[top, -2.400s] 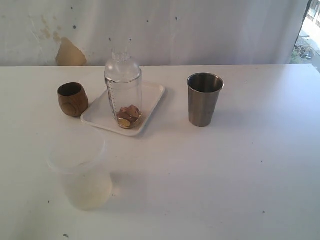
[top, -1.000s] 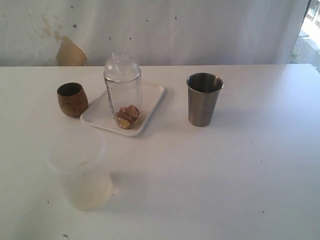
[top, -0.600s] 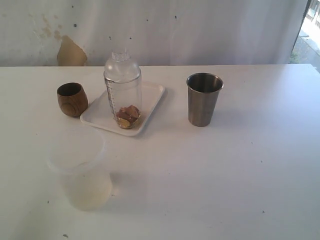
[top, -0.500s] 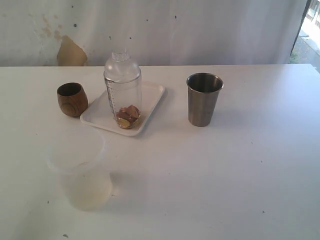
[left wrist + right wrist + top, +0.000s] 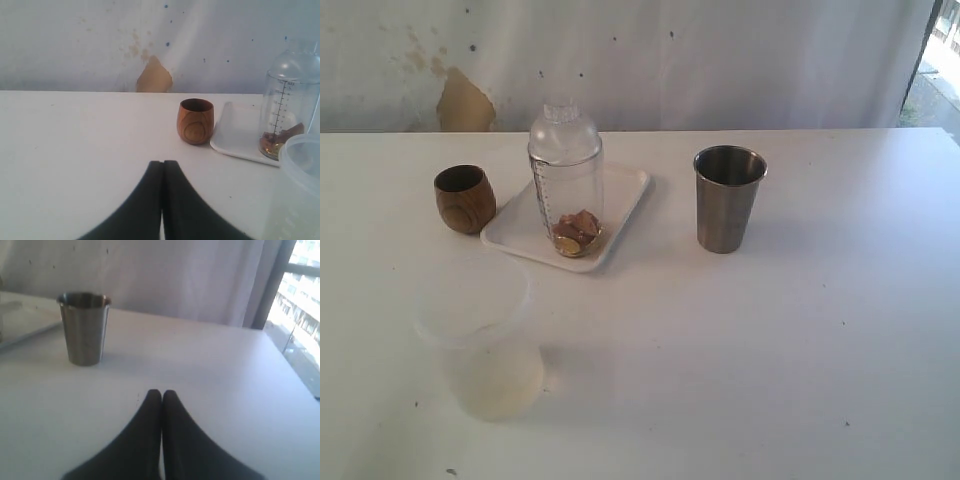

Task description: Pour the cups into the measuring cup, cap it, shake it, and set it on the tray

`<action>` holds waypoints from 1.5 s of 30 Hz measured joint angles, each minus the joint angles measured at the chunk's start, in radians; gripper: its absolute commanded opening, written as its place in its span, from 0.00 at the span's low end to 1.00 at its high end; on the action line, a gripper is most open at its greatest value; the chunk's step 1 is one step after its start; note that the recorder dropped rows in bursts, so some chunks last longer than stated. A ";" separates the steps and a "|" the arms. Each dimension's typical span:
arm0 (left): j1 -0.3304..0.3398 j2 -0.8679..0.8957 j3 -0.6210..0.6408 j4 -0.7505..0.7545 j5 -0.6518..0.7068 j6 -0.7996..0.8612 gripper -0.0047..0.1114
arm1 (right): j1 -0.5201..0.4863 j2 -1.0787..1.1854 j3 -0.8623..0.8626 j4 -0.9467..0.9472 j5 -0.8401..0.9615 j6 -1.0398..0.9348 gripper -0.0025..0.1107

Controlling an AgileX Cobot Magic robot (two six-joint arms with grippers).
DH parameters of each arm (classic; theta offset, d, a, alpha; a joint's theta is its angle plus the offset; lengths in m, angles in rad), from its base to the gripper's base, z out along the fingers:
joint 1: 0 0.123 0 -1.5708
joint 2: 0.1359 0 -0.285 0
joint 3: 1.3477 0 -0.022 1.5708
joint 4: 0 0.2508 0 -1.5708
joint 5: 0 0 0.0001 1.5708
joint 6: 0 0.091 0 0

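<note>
The clear measuring cup (image 5: 566, 190) stands upright on the white tray (image 5: 625, 195), a domed clear cap on top and brown bits in its bottom; the left wrist view also shows the measuring cup (image 5: 287, 107) on the tray (image 5: 235, 135). The brown wooden cup (image 5: 465, 199) (image 5: 195, 121) sits left of the tray. The steel tumbler (image 5: 728, 198) (image 5: 84, 328) stands right of it. My left gripper (image 5: 163, 163) is shut and empty, well short of the wooden cup. My right gripper (image 5: 162, 392) is shut and empty, short of the tumbler. Neither arm shows in the exterior view.
A frosted plastic jug (image 5: 480, 338) (image 5: 300, 185) stands near the front left of the white table (image 5: 770, 340). A white curtain hangs behind the table's far edge. A window lies at the far right.
</note>
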 measured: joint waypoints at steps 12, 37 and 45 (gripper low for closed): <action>0.000 0.000 0.000 0.000 -0.001 0.000 0.04 | 0.000 0.000 0.002 0.000 0.113 0.056 0.02; 0.000 0.000 0.000 0.000 -0.001 0.000 0.04 | 0.000 0.000 0.002 0.000 0.113 0.057 0.02; 0.000 0.000 0.000 0.000 -0.001 0.000 0.04 | 0.000 0.000 0.002 0.000 0.114 0.060 0.02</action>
